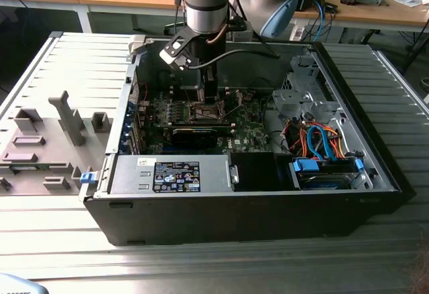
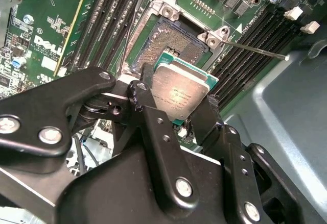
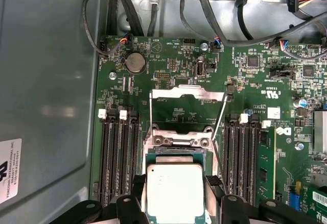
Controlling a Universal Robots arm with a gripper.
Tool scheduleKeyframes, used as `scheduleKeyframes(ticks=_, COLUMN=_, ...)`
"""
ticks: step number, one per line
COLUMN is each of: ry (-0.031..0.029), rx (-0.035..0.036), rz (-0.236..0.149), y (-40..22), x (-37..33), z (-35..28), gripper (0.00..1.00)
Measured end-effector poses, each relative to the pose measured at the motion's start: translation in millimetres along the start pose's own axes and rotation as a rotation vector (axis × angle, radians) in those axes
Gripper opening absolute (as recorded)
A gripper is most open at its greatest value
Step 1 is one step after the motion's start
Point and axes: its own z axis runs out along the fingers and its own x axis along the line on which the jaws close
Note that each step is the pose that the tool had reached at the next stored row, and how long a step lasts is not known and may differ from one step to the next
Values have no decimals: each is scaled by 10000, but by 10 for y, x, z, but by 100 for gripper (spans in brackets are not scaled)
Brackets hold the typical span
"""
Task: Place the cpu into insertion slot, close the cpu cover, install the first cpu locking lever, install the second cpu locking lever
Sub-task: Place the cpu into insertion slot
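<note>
cpu point(image 2: 180, 87) held in tool point(image 2: 176, 101), near insertion slot point(image 2: 180, 36)

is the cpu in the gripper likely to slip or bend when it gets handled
The cpu looks like a rigid flat plate with a metal top, so it probably won't flex. Its narrow edges, pinched by the gripper, could slip if the grip loosens. Being thin and small, it's likely light.

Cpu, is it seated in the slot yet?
No, the gripper holds the cpu between its fingers, off the slot, which lies bare.
</note>
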Motion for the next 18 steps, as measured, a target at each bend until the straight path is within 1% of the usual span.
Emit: scheduleKeyframes(ticks=18, ry=-1, rx=1, rz=0, y=-25, x=1, z=39, gripper=54)
